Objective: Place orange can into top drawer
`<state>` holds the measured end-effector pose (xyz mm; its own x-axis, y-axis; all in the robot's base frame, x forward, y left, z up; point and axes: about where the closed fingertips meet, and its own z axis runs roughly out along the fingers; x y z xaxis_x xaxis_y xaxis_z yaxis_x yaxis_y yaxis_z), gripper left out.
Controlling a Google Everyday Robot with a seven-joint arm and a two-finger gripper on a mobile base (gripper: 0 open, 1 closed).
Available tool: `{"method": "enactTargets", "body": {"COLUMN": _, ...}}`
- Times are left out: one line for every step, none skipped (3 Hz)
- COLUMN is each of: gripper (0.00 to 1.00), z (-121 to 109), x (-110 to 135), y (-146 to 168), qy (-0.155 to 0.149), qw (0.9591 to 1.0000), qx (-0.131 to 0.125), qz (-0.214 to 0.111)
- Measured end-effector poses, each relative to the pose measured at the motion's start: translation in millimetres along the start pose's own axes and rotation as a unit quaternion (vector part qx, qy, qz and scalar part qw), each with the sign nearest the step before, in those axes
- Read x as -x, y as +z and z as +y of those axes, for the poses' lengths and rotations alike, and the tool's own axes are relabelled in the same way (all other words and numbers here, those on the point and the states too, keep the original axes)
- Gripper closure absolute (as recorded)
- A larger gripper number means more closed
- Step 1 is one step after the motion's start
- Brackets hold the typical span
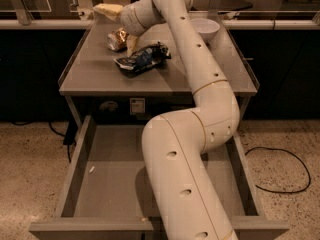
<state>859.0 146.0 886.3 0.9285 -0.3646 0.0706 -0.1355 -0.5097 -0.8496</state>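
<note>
Grey metal fills the lower half of the frame: the top drawer (102, 184) stands pulled out, its flat bottom partly covered by the white arm (192, 149) rising over it. Above it sits the table (90, 79). On its top, left of centre, a dark blue chip bag (142, 58) lies flat. Just beyond the bag, toward the upper left, the orange can (117, 38) rests on the table, well apart from the drawer. The gripper (116, 28) hovers right over it, its pale fingers (131, 44) spread apart, one reaching down just right of the can, the other pointing farther up-left. A white bowl (205, 29) sits at the table's far right.
</note>
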Motion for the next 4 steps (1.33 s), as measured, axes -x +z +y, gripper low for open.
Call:
{"method": "enactTargets", "body": {"gripper": 0.0, "z": -4.1, "x": 0.9, "y": 12.3, "qy": -0.03, "qw": 0.9995, "qx": 0.006, "qz": 0.006}}
{"method": "enactTargets", "body": {"gripper": 0.0, "z": -6.0, "x": 0.7, "y": 11.2, "qy": -0.03, "qw": 0.9995, "qx": 0.006, "qz": 0.006}}
{"method": "enactTargets", "body": {"gripper": 0.18, "z": -5.6, "x": 1.6, "y": 11.1, "qy": -0.03, "qw": 0.9995, "qx": 0.006, "qz": 0.006}}
{"method": "enactTargets", "body": {"gripper": 0.41, "z": -5.6, "x": 1.6, "y": 11.1, "qy": -0.03, "qw": 0.9995, "qx": 0.006, "qz": 0.006}}
